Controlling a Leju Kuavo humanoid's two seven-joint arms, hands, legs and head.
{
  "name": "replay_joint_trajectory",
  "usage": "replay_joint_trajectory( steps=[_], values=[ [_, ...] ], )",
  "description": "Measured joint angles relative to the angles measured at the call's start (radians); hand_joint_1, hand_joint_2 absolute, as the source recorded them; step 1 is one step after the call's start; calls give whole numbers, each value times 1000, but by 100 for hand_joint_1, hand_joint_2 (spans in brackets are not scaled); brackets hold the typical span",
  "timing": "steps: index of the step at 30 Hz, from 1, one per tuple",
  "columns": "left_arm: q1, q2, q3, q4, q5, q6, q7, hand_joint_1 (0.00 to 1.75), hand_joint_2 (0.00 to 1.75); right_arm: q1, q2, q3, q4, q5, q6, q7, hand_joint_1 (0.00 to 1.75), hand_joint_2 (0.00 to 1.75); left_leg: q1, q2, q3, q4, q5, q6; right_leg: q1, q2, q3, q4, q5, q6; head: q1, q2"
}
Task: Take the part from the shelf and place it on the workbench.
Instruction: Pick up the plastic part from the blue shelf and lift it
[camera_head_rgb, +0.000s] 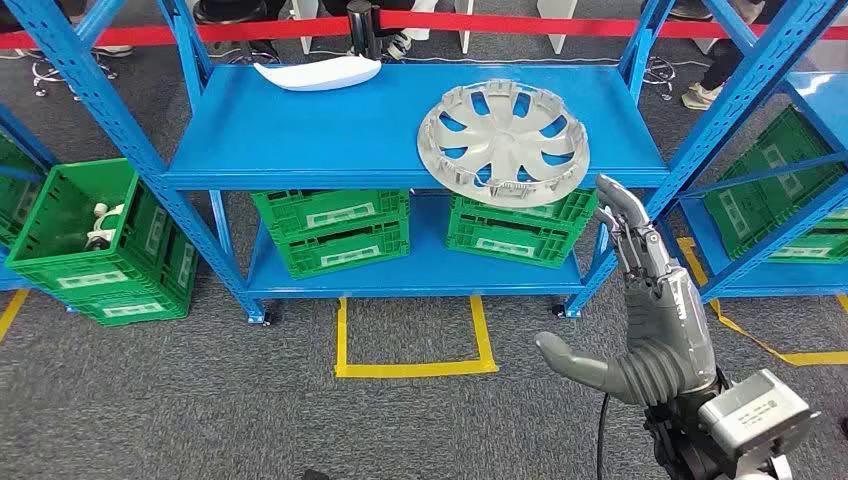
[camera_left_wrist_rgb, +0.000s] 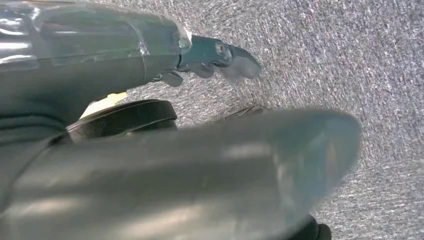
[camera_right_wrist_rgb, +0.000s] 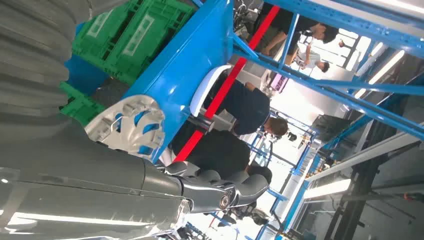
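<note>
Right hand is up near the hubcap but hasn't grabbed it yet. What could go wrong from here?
The silver hubcap overhangs the blue shelf's front edge, so a nudge from the open right hand could tip it off. Its thin, slotted rim may slip from the fingers. The blue upright beside it crowds the approach.

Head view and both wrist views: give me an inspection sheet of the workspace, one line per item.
Surface: blue shelf, upper level; no workbench seen.
Job's things: silver hubcap lies on the shelf, overhanging its front edge, untouched.
Clutter: white curved part at the shelf's back; green crates on the lower level and side racks.
Hands: right hand raised below and right of the hubcap, fingers apart, holding nothing; left hand hangs over the carpet, nothing held.
Cables: a dark cable beside the right arm.
Surroundings: grey carpet, yellow floor tape, red barrier, people behind it.
</note>
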Motion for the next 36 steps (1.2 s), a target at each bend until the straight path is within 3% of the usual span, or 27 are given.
replay_joint_trajectory(
  steps=[2, 5, 6, 7, 8, 9, 11, 12, 16, 18, 20, 21, 22, 23, 25, 26, 28, 30, 32, 33, 35, 36],
  values=[
    [0, 1, 0, 0, 0, 0, 0, 0, 0, 0, 1, 0, 0, 0, 0, 0, 0, 175, 4, -1, -20, 42, -25, -7, -3, -2, 6, -7, 2, -1, -8, 0],
    [1, 3, 0, 0, -1, 0, 0, 0, 0, 1, 2, 1, 0, 0, 0, 0, 0, 175, 17, -4, -114, 213, -97, -25, -7, -4, 12, -12, 1, -4, -24, 0],
    [1, 4, 0, 0, -1, 0, 0, 0, 0, 2, 2, 1, 0, 0, 0, 0, 0, 175, 21, -5, -137, 245, -97, -29, -8, -5, 13, -11, -1, -3, -26, 0],
    [2, 4, 0, 1, -1, 0, 0, 0, 0, 2, 3, 1, 1, 0, 0, 0, 0, 175, 24, -4, -142, 242, -78, -33, -9, -4, 15, -10, -3, -1, -28, 0],
    [2, 5, 0, 1, -1, 0, 0, 0, 0, 3, 3, 1, 1, 0, 0, 0, 0, 175, 27, -3, -127, 201, -42, -36, -10, -4, 19, -9, -7, 2, -30, 0],
    [2, 5, 0, 1, -1, 0, 0, 0, 0, 3, 3, 1, 0, 0, 0, 0, 0, 175, 30, -2, -98, 136, -2, -37, -12, -4, 23, -6, -12, 7, -32, 0],
    [1, 6, 0, 1, -1, 0, 0, 0, 0, 3, 3, 1, 0, 0, 0, 0, 0, 175, 30, -1, -46, 29, 40, -33, -11, -2, 27, 1, -22, 19, -38, 0],
    [1, 6, 0, 1, -1, 0, 0, 0, 0, 3, 3, 1, 0, 0, 0, 0, 0, 175, 29, -1, -34, 5, 42, -27, -11, -1, 28, 3, -25, 25, -38, 0],
    [1, 8, 0, 1, 2, -1, 0, 0, 0, 2, 2, 1, 0, 2, -1, 0, 0, 175, 27, -2, -29, -4, 38, 1, -15, 0, 26, 14, -40, 46, -30, 0],
    [1, 9, 0, 1, 8, -3, -1, 0, 0, -1, 4, 2, 1, 9, 4, 0, 0, 175, 29, 0, -26, -6, 37, 10, -17, 0, -13, 98, -89, 54, -19, 0],
    [1, 12, 0, 1, 17, -9, -2, 0, 0, -8, 8, 7, 3, 23, 13, 2, 0, 175, 27, 4, -25, -6, 34, 16, -17, 0, -83, 234, -145, 57, -6, 0],
    [2, 15, 0, 2, 20, -12, -2, 0, 0, -13, 12, 10, 5, 30, 17, 4, 0, 175, 25, 6, -24, -6, 33, 17, -17, 0, -109, 280, -154, 57, -2, 0],
    [2, 17, 0, 2, 22, -15, -2, 0, 0, -18, 15, 13, 7, 35, 19, 6, 0, 175, 24, 7, -22, -6, 31, 18, -17, 0, -118, 289, -142, 55, 1, 0],
    [2, 18, 0, 3, 24, -17, -2, 0, 0, -24, 18, 16, 10, 39, 21, 8, 0, 175, 23, 8, -18, -6, 28, 18, -17, 0, -109, 260, -111, 51, 2, 0],
    [1, 21, 0, 4, 24, -19, -3, 0, 0, -34, 24, 23, 12, 44, 23, 13, 0, 175, 22, 8, -9, -6, 22, 15, -15, 3, -57, 134, -33, 38, 5, 0],
    [0, 22, 0, 5, 24, -19, -3, 0, 0, -38, 26, 26, 13, 45, 24, 15, 0, 175, 20, 8, -8, -6, 20, 12, -13, 4, -34, 78, -10, 32, 5, 0],
    [-1, 23, 0, 5, 25, -19, -5, 0, 0, -45, 29, 30, 14, 45, 24, 18, 0, 175, 20, 9, -12, -6, 19, 2, -7, 6, -14, 27, -5, 23, 6, 0],
    [-1, 24, 0, 6, 25, -20, -7, 0, 0, -47, 32, 35, 15, 47, 23, 20, 0, 175, 22, 10, -13, -7, 17, -10, -6, 4, -9, 12, -6, 18, 8, 0],
    [-1, 25, 0, 6, 25, -20, -8, 0, 0, -48, 35, 39, 15, 49, 22, 20, 0, 175, 23, 5, -22, 21, -4, -20, -10, 2, 2, -1, -3, 11, 3, 0],
    [-1, 25, 0, 6, 24, -20, -8, 0, 0, -49, 37, 40, 15, 50, 21, 20, 0, 175, 24, 1, -42, 63, -27, -24, -11, -1, 7, -5, -3, 7, -2, 0],
    [0, 26, 0, 7, 24, -20, -9, 0, 0, -49, 40, 43, 15, 51, 21, 20, 0, 175, 24, -5, -113, 193, -81, -30, -10, -4, 12, -5, -7, 1, -15, 0],
    [1, 27, 0, 7, 24, -20, -8, 0, 0, -49, 42, 45, 16, 51, 21, 20, 0, 175, 24, -5, -145, 244, -93, -32, -10, -5, 14, -5, -10, 0, -20, 0]
  ],
)
